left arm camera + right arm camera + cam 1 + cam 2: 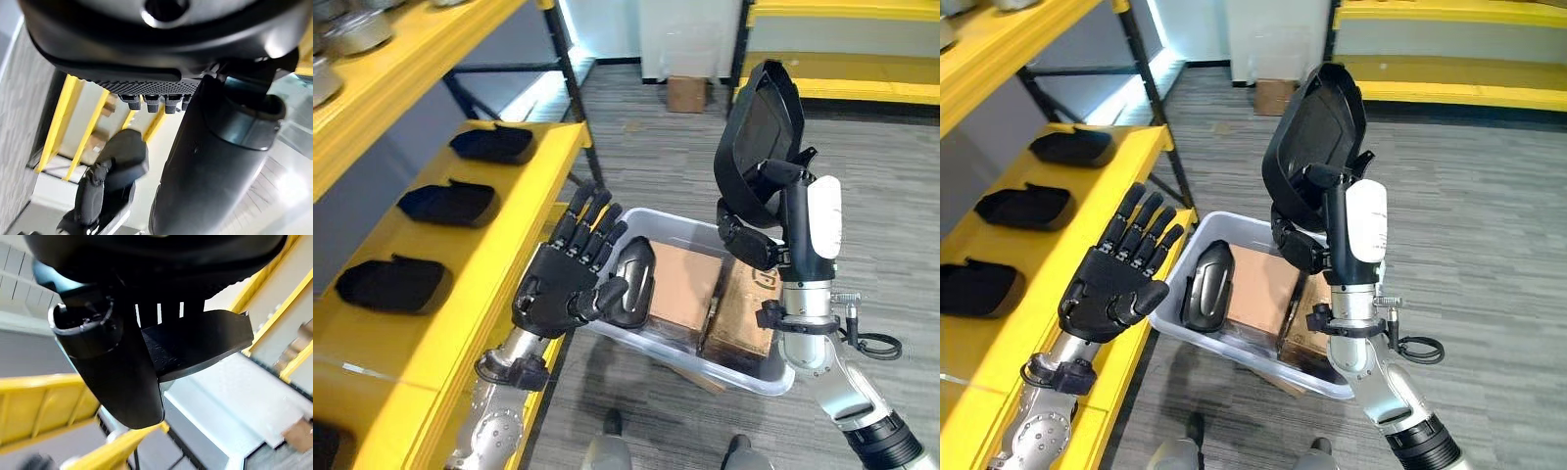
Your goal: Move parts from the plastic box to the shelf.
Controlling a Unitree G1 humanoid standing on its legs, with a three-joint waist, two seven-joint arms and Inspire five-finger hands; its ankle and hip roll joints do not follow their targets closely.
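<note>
Above the clear plastic box [759, 375], the right hand [773, 230] gripped a large black moulded part [759, 137] upright; the left hand [563, 284] hung open beside the yellow shelf [499, 245].

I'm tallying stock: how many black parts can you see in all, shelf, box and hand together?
5 fully seen: three in a row on the yellow shelf, at and; one in the plastic box at; one held up by the right hand at. Cardboard may hide more.

Glossy black plastic part [1317, 147], translucent plastic box [1197, 230], cardboard cartons [1258, 284]
</note>
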